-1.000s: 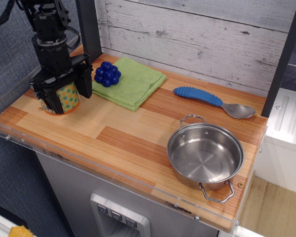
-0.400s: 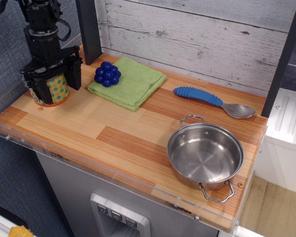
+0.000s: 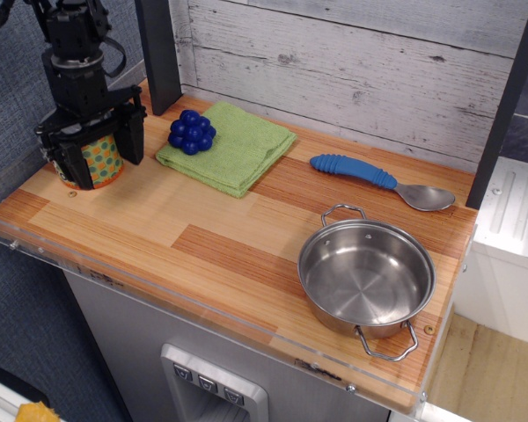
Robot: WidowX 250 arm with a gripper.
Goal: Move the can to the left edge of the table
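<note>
The can point(image 3: 102, 159), a short tin with a yellow-orange label and teal dots, stands at the far left of the wooden table point(image 3: 202, 255), close to the clear acrylic rim. My gripper point(image 3: 97, 151) comes down over it from above. Its black fingers point(image 3: 132, 136) sit against both sides of the can and are shut on it. The can's lid is hidden under the gripper body. The can's base looks to be at the table surface.
A green cloth point(image 3: 233, 145) with a blue knobbly ball point(image 3: 192, 132) on it lies just right of the can. A blue-handled spoon point(image 3: 378, 179) lies at the back right. A steel two-handled pot point(image 3: 366, 277) stands front right. A dark post point(image 3: 158, 53) rises behind the gripper.
My gripper has carried the can to the left and a little back, from near the cloth to the table's left edge. In the last moment it barely moved.
</note>
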